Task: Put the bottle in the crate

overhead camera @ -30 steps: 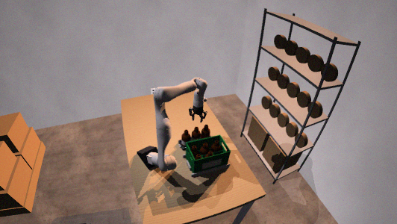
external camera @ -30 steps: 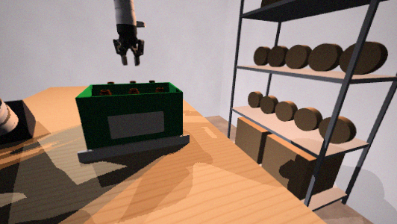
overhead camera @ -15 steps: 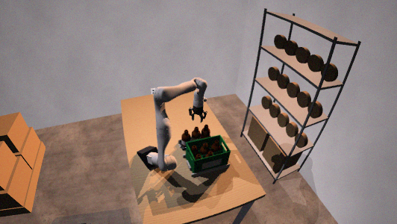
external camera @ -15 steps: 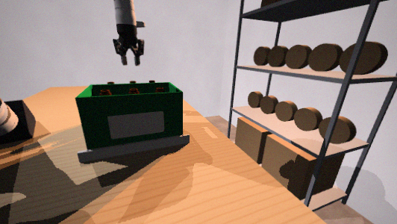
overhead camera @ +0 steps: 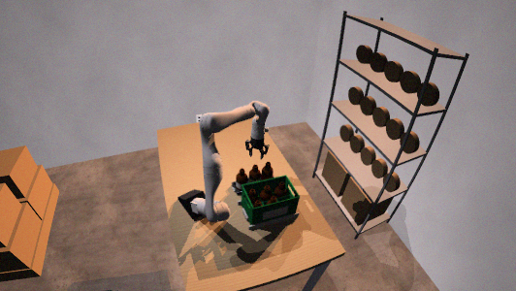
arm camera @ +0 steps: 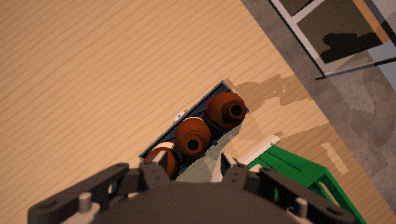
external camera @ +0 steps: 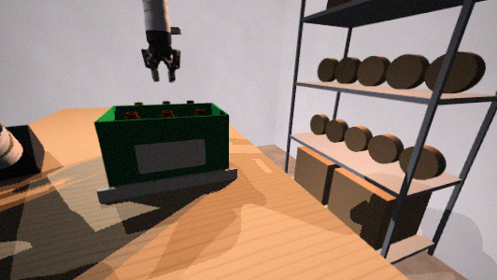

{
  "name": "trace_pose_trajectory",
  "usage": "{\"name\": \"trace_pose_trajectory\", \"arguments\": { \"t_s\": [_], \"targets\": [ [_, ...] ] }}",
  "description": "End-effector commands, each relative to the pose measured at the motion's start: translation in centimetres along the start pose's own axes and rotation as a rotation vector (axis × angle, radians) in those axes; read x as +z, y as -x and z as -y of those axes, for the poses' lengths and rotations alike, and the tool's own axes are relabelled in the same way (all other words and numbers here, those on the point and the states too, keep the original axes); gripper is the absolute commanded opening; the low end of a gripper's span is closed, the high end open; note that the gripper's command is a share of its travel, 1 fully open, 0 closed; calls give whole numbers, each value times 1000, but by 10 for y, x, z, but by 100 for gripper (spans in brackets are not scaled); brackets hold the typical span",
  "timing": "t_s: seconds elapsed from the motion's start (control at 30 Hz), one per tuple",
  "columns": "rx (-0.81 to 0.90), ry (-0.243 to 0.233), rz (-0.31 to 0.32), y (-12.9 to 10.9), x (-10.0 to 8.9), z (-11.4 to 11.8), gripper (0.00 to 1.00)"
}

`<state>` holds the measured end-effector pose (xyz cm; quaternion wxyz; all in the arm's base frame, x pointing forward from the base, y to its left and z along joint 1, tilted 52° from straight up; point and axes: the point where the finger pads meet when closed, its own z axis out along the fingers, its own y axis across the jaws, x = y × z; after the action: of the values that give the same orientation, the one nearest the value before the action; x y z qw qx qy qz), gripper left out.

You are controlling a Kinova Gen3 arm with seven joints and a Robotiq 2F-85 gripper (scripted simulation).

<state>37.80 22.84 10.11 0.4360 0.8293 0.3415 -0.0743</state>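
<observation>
Top view takes in the room first: a tall shelf rack (overhead camera: 345, 15) at the right, cardboard boxes (overhead camera: 21, 194) at the left, and between them the wooden worktop (overhead camera: 291, 242) with the arm (overhead camera: 211, 160) rising from its base. Near the middle of the worktop stands the green crate (overhead camera: 291, 194), and touching or just beside its far side the tray (arm camera: 220, 87) with three brown bottles (overhead camera: 254, 173) upright in a row.

High above that row hangs the hand (overhead camera: 256, 151), its fingers a good half open with nothing between them. The step in hand looks like the approach to a pick: the wrist view looks straight down on the tray, the middle bottle (arm camera: 193, 136) near the picture's centre and the nearest one partly hidden behind a finger.

The next move, as I judge it, calls for settling over one bottle's neck and coming straight down, fingers set either side of it.

Room is tight: the bottles stand close together in the tray, and the crate wall is just beside them, so a finger could nudge a neighbour or shift the loose tray. The end bottle (arm camera: 226, 109) has open worktop on its outer side. Which crate slot is empty cannot be told here.
</observation>
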Motion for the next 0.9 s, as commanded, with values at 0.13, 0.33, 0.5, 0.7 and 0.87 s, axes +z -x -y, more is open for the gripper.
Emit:
{"name": "trace_pose_trajectory", "arguments": {
  "t_s": [0.13, 0.33, 0.5, 0.7, 0.87],
  "targets": [
    [9, -4, -1, -1, 7, 2, 64],
    [9, -4, -1, -1, 14, 2, 64],
    [9, -4, -1, -1, 19, 2, 64],
    [9, -4, -1, -1, 28, 2, 64],
    [9, -4, -1, -1, 35, 2, 64]
  ]
}}
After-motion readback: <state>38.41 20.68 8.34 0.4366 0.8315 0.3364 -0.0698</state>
